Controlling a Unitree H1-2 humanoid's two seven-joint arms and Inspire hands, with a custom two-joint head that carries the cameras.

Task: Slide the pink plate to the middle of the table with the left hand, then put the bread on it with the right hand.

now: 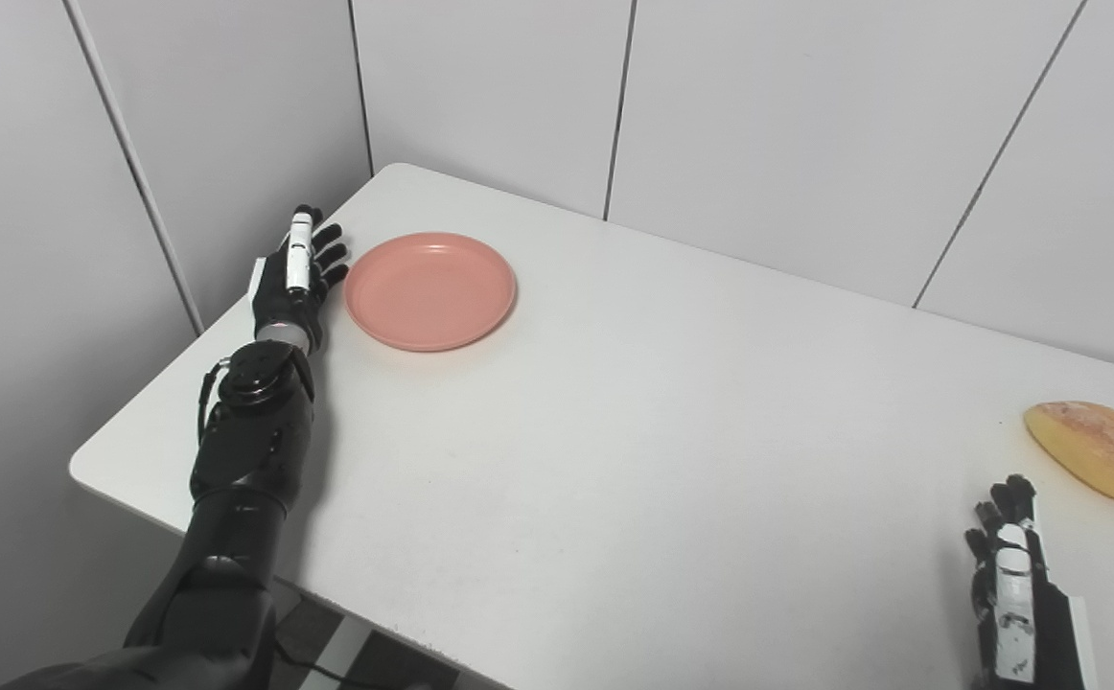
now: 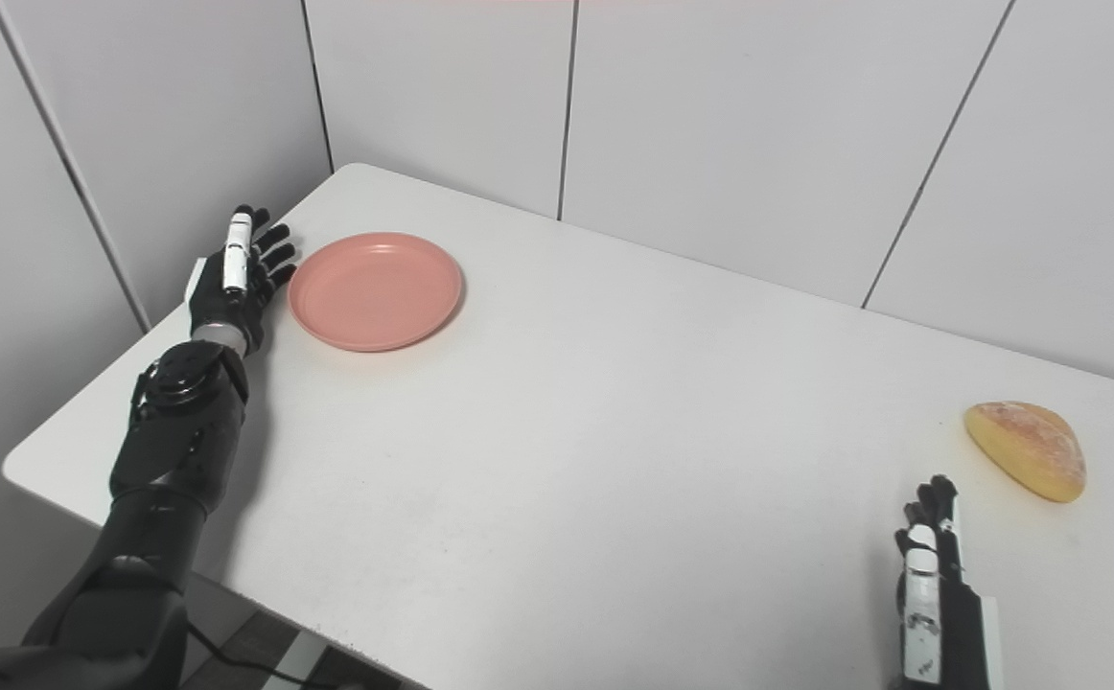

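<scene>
A: Status check. How far along was the task?

B: Judged at the very start. Neither step looked done. The pink plate [image 1: 429, 290] sat far out at about ten o'clock on the tabletop [image 1: 615, 431], near the left edge and well apart from the middle. The bread [image 1: 1090, 448] lay at about three o'clock by the right edge, bare tabletop under it, not on the plate.

A: Nearest first, then: the right robot hand?

B: The right robot hand [image 1: 1015, 575] was low at about five o'clock, fingers extended and a little apart, holding nothing. It was near the bread but not touching it; a gap of tabletop showed between fingertips and crust. Read as waiting.

A: And the left one, farther out?

B: The left robot hand [image 1: 296, 276] was at about ten o'clock, just beside the plate's left rim, fingers stretched out and slightly spread, gripping nothing. Fingertips sat very close to the rim; could not tell from either view whether they actually touched it.

A: What remained?

B: By my reading, everything: slide the plate across to the middle, then pick up the bread and set it on the plate. Left hand seemed placed for a push from the plate's outer side.
</scene>
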